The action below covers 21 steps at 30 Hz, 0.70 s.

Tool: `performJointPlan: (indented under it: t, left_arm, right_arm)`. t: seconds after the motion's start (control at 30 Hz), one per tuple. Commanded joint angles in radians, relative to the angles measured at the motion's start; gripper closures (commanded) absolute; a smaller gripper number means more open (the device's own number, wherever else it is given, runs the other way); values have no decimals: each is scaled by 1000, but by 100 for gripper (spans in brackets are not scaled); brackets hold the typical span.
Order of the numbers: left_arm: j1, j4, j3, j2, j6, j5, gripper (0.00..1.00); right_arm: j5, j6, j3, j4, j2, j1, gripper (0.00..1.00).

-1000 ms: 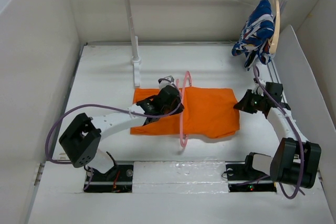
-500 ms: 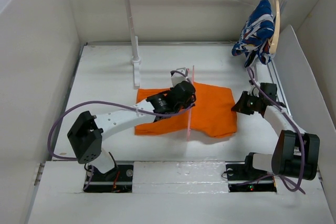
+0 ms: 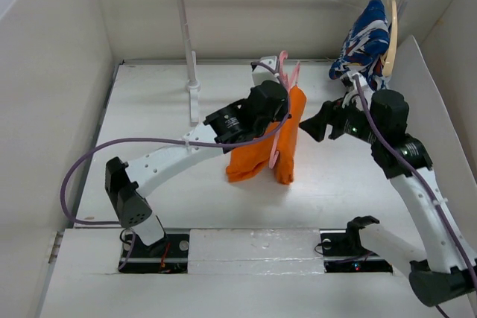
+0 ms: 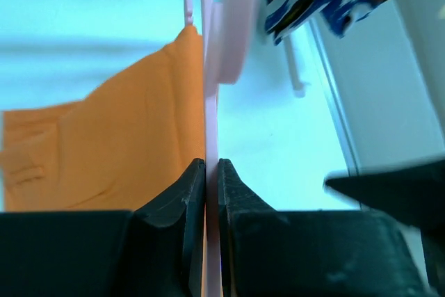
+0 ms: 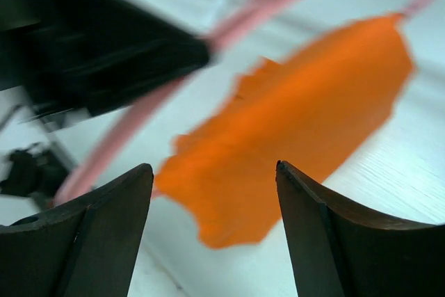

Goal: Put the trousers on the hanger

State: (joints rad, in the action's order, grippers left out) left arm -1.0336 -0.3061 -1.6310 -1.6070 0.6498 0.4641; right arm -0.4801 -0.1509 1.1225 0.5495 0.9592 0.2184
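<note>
"Trousers [image 3: 292,128], where are they?"

"Draped over the pink hanger [image 4: 211,116], orange cloth hanging down both sides, over the middle of the white worktop [image 3: 149,124]. Whether the hems touch it I cannot tell."

"And your claws?"

"My left claw [image 4: 212,166] is clamped on the hanger's thin wire, holding it up. My right claw [image 5: 212,170] stands wide with nothing in it, just beside the cloth and pointing at it."

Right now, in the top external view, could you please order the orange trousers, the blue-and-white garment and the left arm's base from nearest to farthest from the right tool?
1. Trousers: just left of the right tool.
2. Blue-and-white garment: hanging at the back right.
3. Left arm's base: near edge, far left.
</note>
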Motion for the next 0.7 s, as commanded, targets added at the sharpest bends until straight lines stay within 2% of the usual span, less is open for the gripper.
performJointPlan:
  t: [0.0,0.03,0.23,0.33,0.43,0.5,0.53,0.57,0.6,0.67]
  left_arm:
    - [-6,87,-151,7,-56,13,100]
    - [-6,85,-185,1,-62,4,100]
    - [-6,73,-254,-28,-85,5,100]
    - [-6,85,-244,-21,-82,10,100]
    - [-17,108,-239,-13,-93,8,100]
    - [-17,111,-242,-10,-93,-5,100]
    - [-17,111,-242,-10,-95,-8,100]
    - [-17,113,-240,-5,-96,-10,100]
    - [-17,114,-237,-1,-98,-15,100]
    - [-17,139,-213,22,-107,-21,100]
  right_arm:
    - [-31,-152,36,-41,-40,106,23]
    - [-23,-179,39,-60,-46,165,22]
    - [57,-337,17,-184,-10,303,18]
    - [29,-485,-68,-429,-2,328,18]
    - [28,-519,-102,-465,18,349,18]
    - [80,-523,-108,-445,41,369,21]
    - [89,-523,-113,-447,44,369,39]
    - [110,-532,-119,-470,42,378,50]
    - [126,-541,-128,-493,33,392,69]
    - [164,-559,-156,-573,21,401,86]
